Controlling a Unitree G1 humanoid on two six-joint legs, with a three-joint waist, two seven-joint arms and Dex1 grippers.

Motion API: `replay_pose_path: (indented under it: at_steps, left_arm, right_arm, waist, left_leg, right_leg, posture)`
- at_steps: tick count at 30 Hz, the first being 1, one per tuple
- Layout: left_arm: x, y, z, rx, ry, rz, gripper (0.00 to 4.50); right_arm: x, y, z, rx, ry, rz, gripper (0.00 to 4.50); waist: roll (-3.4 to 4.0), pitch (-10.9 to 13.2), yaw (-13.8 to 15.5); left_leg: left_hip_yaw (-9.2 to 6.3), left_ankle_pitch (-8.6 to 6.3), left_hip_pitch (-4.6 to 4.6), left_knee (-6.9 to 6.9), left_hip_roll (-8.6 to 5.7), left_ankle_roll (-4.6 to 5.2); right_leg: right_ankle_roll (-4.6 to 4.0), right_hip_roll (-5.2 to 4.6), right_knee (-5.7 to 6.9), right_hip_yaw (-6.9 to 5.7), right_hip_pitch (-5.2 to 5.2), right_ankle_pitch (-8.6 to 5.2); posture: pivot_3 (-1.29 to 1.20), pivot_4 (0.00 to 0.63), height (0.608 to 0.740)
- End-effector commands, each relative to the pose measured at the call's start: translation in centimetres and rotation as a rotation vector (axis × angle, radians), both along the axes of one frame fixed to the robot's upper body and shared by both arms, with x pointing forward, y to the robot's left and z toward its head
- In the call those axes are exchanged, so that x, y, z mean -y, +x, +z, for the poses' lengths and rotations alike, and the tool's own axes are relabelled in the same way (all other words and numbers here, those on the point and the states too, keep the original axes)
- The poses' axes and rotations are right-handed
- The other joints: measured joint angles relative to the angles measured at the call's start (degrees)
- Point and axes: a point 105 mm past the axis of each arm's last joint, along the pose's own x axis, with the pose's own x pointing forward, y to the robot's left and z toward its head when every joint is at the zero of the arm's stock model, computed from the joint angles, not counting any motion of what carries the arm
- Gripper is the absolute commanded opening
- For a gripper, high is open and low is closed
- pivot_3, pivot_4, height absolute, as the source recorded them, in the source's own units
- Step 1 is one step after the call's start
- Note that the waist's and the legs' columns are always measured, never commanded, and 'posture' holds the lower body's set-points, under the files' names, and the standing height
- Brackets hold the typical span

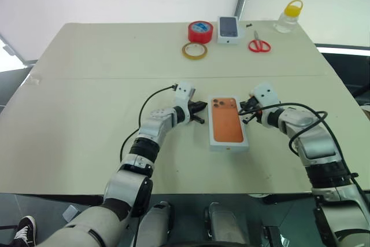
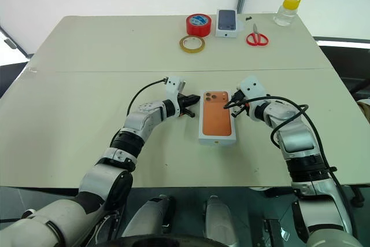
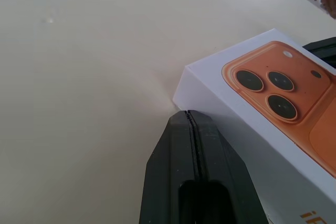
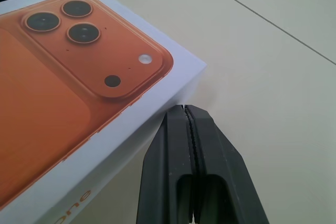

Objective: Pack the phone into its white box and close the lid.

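Both arms were stretched forward over the table (image 1: 87, 85) and angled inward, so the closed white box was flanked on its two long sides near the camera end. The left gripper (image 1: 199, 111) was parked just beside the box's left wall, fingers pressed together with nothing between them; in the left wrist view the fingertips (image 3: 190, 124) were seen right at the lower corner of the box, though actual contact couldn't be made out. The right gripper (image 1: 247, 111) was mirrored on the other side, also pinched shut on nothing, tips (image 4: 185, 116) just beside the box wall.

The lid (image 1: 227, 121), printed with an orange phone, was seated on top near the table's middle, so the white box under it was covered up and the phone itself was hidden from sight.

At the far edge, a red tape roll (image 1: 200, 30), a tan tape ring (image 1: 194, 51), a small white box (image 1: 229, 30), scissors (image 1: 259, 44) and a yellow-capped bottle (image 1: 288, 18) were left well apart from the arms.
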Motion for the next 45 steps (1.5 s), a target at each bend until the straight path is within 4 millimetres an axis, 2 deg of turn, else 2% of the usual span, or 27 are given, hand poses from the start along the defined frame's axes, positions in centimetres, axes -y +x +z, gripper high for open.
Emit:
replay_pose_path:
  at_steps: [1,8,15,22,26,30,34,37,41,43,45]
  left_arm:
    - [1.8,-0.8,1.8,0.074,-0.007,-0.079,0.00]
    - [1.3,-1.3,1.2,0.074,0.018,-0.083,0.00]
    - [0.9,-1.4,0.9,0.064,0.015,-0.063,0.00]
    - [-0.4,-1.0,0.9,0.073,0.023,-0.043,0.00]
    - [-1.1,-1.0,1.6,0.085,0.003,-0.039,0.00]
    - [-1.3,-1.2,1.8,0.091,-0.002,-0.044,0.00]
    - [-1.1,-1.5,2.6,0.091,-0.032,-0.053,0.00]
    - [-0.5,-1.6,4.0,0.104,-0.072,-0.062,0.00]
    - [1.2,-1.7,5.8,0.126,-0.110,-0.093,0.00]
    - [1.8,-1.8,5.8,0.130,-0.099,-0.101,0.00]
    - [2.7,-2.1,5.1,0.110,-0.091,-0.123,0.00]
  right_arm:
    - [-1.2,-0.5,1.3,0.045,0.005,0.066,0.03]
    - [-1.5,-1.1,0.6,0.014,-0.004,0.089,0.03]
    - [-1.4,-0.7,1.0,0.039,-0.018,0.074,0.03]
    - [-0.1,-1.1,0.4,0.024,-0.101,0.079,0.03]
    - [0.9,-1.9,1.0,0.010,-0.121,0.103,0.03]
    - [1.7,-2.3,2.8,0.038,-0.094,0.127,0.03]
    - [0.2,-3.3,5.0,0.052,0.041,0.230,0.03]
    - [-1.5,-4.8,4.9,0.006,0.094,0.329,0.03]
    - [-4.1,-8.5,3.0,-0.136,0.152,0.506,0.03]
    - [-4.7,-10.0,2.0,-0.220,0.169,0.551,0.03]
    - [-4.9,-10.5,0.0,-0.251,0.070,0.559,0.03]
  waist:
    - [0.00,0.0,0.0]
    - [0.01,0.0,-0.1]
    - [0.01,0.0,0.0]
    - [0.01,0.0,0.0]
    - [0.01,0.0,0.0]
    - [0.01,0.0,-0.1]
    - [0.00,0.0,0.0]
    - [0.00,0.0,0.0]
    - [-0.01,0.0,0.4]
    - [-0.02,0.0,0.5]
    - [0.00,0.0,0.4]
  left_leg:
    - [0.00,0.00,0.00,0.00,0.00,0.00]
    - [0.00,0.00,0.00,0.00,0.01,0.00]
    - [0.00,-0.01,0.00,0.00,0.01,0.01]
    - [0.00,0.00,0.00,0.00,0.01,0.01]
    - [0.00,0.00,0.00,0.01,0.00,0.01]
    - [0.00,-0.02,0.00,0.00,0.01,0.04]
    - [0.00,-0.12,0.01,0.01,0.02,0.20]
    - [-0.01,-0.13,0.01,0.02,0.02,0.22]
    - [-0.06,-0.14,0.00,0.03,0.02,0.24]
    - [-0.06,-0.16,-0.01,0.06,-0.01,0.27]
    - [-0.05,-0.17,-0.01,0.08,-0.02,0.29]
  right_leg:
    - [0.00,0.00,0.00,0.00,0.00,0.00]
    - [0.00,0.00,0.00,0.03,0.00,0.00]
    - [0.00,0.01,0.00,0.02,0.00,0.00]
    - [0.00,0.01,0.00,0.02,0.00,0.00]
    - [0.00,0.00,0.00,0.02,0.00,0.00]
    - [0.00,0.00,-0.01,0.02,0.01,0.00]
    - [0.00,0.00,-0.01,0.02,0.03,0.00]
    - [0.00,-0.01,-0.01,0.02,0.03,0.00]
    - [0.00,-0.02,-0.07,-0.03,0.09,0.00]
    - [0.01,-0.04,-0.11,-0.05,0.13,-0.01]
    - [0.01,-0.06,-0.11,-0.04,0.14,-0.01]
  posture:
    - [0.00,0.150,0.740]
    - [0.00,0.150,0.740]
    - [0.00,0.150,0.740]
    - [0.00,0.150,0.740]
    - [0.00,0.150,0.740]
    - [0.00,0.150,0.740]
    - [0.00,0.150,0.740]
    - [0.00,0.150,0.740]
    - [0.00,0.150,0.740]
    - [0.00,0.150,0.740]
    - [0.00,0.150,0.740]
